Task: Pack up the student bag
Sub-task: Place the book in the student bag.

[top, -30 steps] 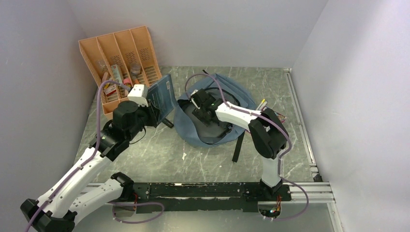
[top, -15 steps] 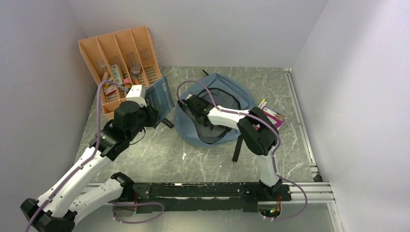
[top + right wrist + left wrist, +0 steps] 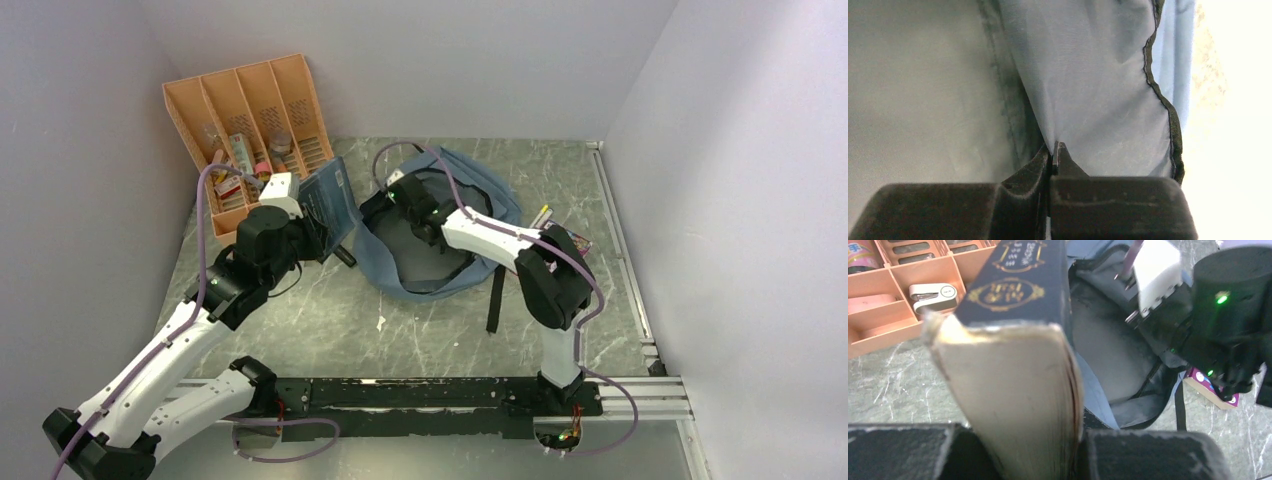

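The student bag (image 3: 480,195), grey-blue and soft, lies open in the middle of the table, its pale lining showing. My right gripper (image 3: 378,207) is at the bag's back side, shut on a fold of its fabric; the right wrist view shows the pinch (image 3: 1054,150) on the bag's cloth (image 3: 1088,75). My left gripper (image 3: 318,230) hovers just left of the bag, shut on a dark blue book (image 3: 328,203). In the left wrist view the book (image 3: 1013,340), gold ornaments on its cover, stands between the jaws of the left gripper (image 3: 1020,450), pages toward me, with the bag's opening (image 3: 1108,355) beyond it.
An orange divided organizer (image 3: 250,110) with several small items stands at the back left against the wall. A pink box with pencils (image 3: 565,237) lies right of the bag. A black strap (image 3: 493,295) trails toward me. Walls close in on the left, the back and the right.
My right gripper moved toward the bag's back side and shut on the fabric, pulling the opening wider. The left arm with the book barely moved.
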